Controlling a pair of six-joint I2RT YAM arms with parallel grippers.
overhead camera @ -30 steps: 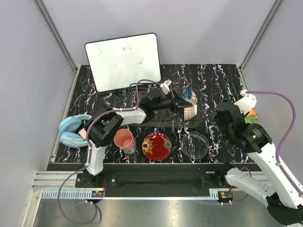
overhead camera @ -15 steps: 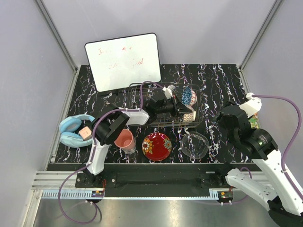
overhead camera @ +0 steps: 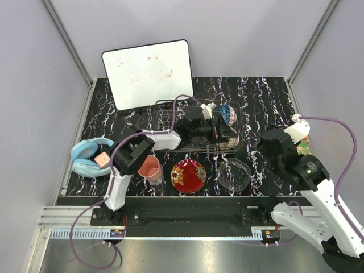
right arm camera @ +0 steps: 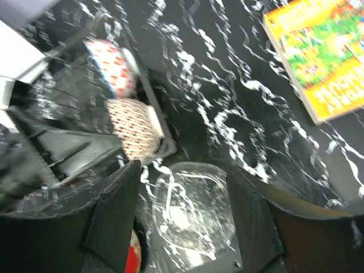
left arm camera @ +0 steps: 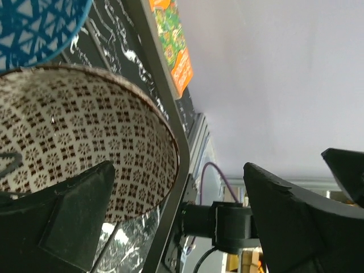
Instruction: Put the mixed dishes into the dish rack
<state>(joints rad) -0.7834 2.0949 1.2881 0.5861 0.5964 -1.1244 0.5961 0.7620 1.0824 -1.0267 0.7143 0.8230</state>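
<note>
The dark wire dish rack (overhead camera: 176, 128) stands mid-table. In its right end the blue patterned bowl (overhead camera: 227, 114) leans on edge, and the cream-gold patterned bowl (overhead camera: 230, 139) lies beside it. My left gripper (left arm camera: 179, 219) is open in the rack; the cream-gold bowl's (left arm camera: 85, 136) rim sits loose between its fingers. The pink cup (overhead camera: 149, 168), red floral plate (overhead camera: 188, 175) and clear glass bowl (overhead camera: 234, 174) sit on the table in front of the rack. Over the glass bowl (right arm camera: 193, 210), my right gripper (right arm camera: 185, 219) hangs open and holds nothing.
A white whiteboard (overhead camera: 148, 74) leans behind the rack. A light-blue bowl (overhead camera: 85, 158) with a small pink block sits at the left edge. A colourful box (right arm camera: 318, 57) lies at the right edge. Grey walls close in the table on three sides.
My left gripper carried the cream-gold bowl down into the rack's right end, then opened and let it go. The right arm shifted slightly left, toward the glass bowl.
</note>
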